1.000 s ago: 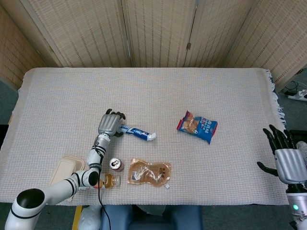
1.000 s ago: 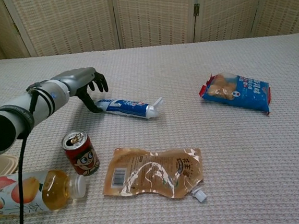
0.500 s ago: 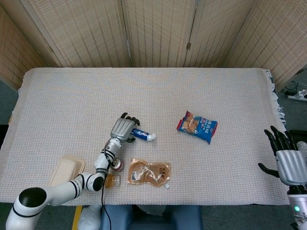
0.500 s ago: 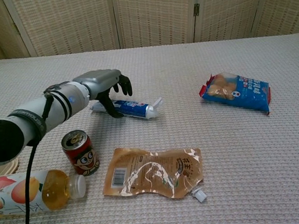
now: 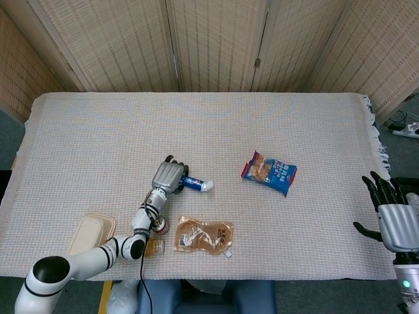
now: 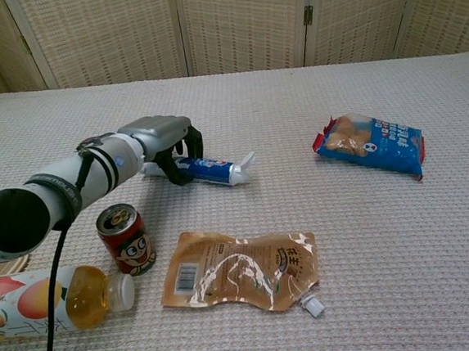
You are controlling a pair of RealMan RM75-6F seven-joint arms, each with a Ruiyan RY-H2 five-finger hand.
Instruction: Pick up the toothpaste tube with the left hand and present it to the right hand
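Fingers (image 6: 189,143) of the left hand (image 6: 165,137) curl down over the rear part of the toothpaste tube (image 6: 214,171), which lies flat on the table cloth (image 5: 216,124) with its white cap end pointing away from the hand; I judge the grasp is closing but the lift and the handover are not yet done. The right hand (image 5: 393,219) waits well apart at the table's near right corner, fingers spread and holding nothing. Whether the left fingertips truly clamp the tube is hidden by the hand's back.
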